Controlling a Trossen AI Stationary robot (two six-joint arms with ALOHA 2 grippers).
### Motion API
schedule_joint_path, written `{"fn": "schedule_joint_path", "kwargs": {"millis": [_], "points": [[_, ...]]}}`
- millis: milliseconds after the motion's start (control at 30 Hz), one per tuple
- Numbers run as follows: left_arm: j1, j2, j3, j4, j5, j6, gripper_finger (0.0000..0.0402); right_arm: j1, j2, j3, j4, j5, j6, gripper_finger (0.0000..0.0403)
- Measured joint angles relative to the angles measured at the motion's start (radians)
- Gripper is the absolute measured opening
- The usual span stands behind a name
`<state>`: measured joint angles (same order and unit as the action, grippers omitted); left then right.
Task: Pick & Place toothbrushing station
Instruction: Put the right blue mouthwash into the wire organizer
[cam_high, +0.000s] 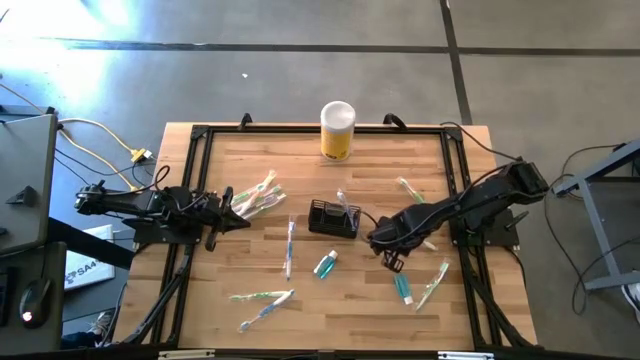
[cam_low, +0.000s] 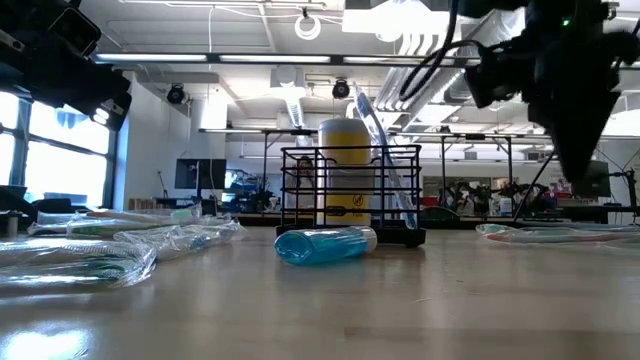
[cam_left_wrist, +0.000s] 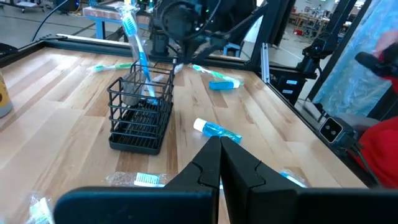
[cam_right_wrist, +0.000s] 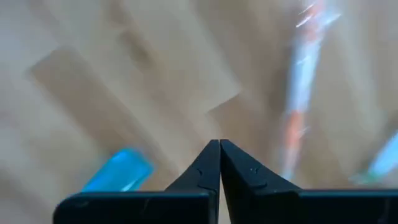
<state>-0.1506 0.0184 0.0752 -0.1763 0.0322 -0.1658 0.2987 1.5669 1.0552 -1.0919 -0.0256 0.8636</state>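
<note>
- We see the toothbrushing station at the table's middle, one toothbrush standing in it.
- Our right gripper hovers pinched shut and empty, near a blue tube; we judge another pick comes next, needing the jaws spread first.
- Our left gripper waits closed at the left edge.
- The yellow cylinder bears an emblem we cannot read.

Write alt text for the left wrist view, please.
A black wire-mesh caddy stands on the wooden table with a blue toothbrush upright in it. The left gripper, shut, points toward it; a small blue tube lies between them.
</note>
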Motion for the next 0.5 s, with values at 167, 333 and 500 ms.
{"fn": "schedule_joint_path", "kwargs": {"millis": [167, 333, 500], "points": [[0.0, 0.0, 0.0, 0.0, 0.0, 0.006, 0.0, 0.006, 0.0, 0.003, -0.006, -0.196, 0.088, 0.003], [0.0, 0.0, 0.0, 0.0, 0.0, 0.034, 0.0, 0.01, 0.0, 0.003, -0.001, -0.309, 0.185, 0.0092], [0.0, 0.0, 0.0, 0.0, 0.0, 0.045, 0.0, 0.027, -0.001, 0.004, 0.003, -0.356, 0.252, 0.0161]]}}
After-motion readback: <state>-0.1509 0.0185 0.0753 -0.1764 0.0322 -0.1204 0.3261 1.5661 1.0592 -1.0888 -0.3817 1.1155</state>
